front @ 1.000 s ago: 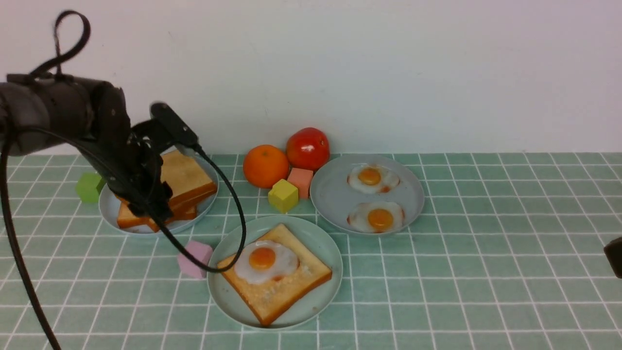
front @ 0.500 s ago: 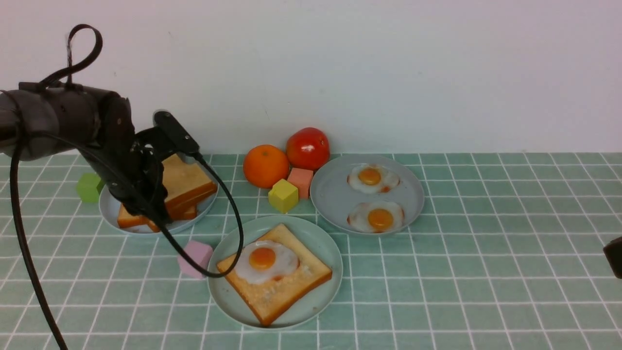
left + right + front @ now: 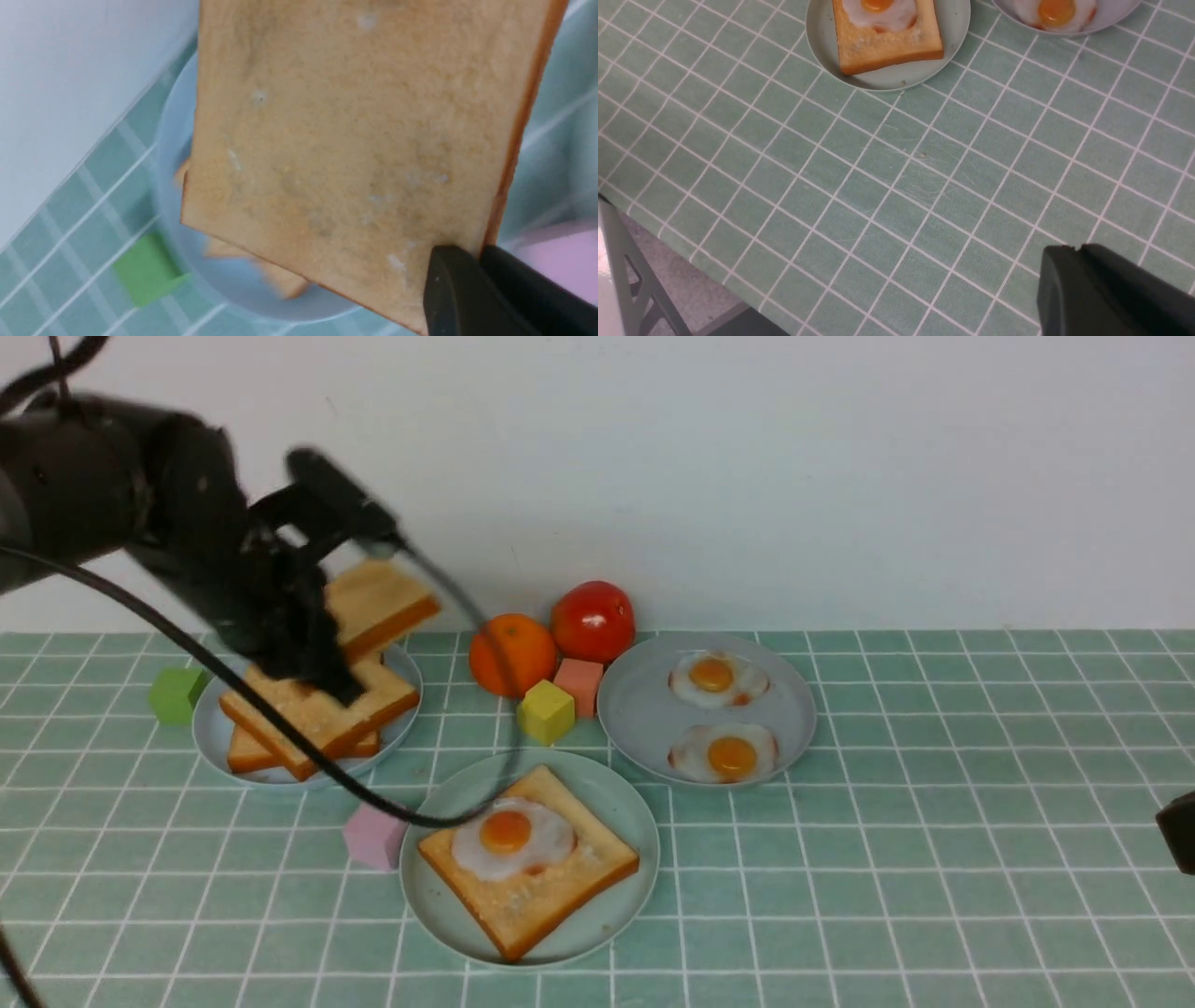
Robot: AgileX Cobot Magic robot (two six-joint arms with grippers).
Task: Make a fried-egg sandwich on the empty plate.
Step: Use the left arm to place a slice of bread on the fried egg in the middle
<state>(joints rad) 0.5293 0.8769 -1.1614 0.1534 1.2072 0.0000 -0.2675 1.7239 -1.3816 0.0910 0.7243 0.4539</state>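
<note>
The fried-egg sandwich [image 3: 527, 863], so far one slice topped with egg, sits on the plate [image 3: 439, 905] at front centre. The left gripper [image 3: 322, 658] pinches a toast slice [image 3: 381, 602] above the toast pile [image 3: 313, 719]. Its cable [image 3: 448, 819] droops across the plate's rim, with a pink block [image 3: 373, 835] just beside. The right gripper [image 3: 1111, 289] is closed.

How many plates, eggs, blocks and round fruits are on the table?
Plates: 3
Eggs: 3
Blocks: 4
Fruits: 2
Total: 12
</note>
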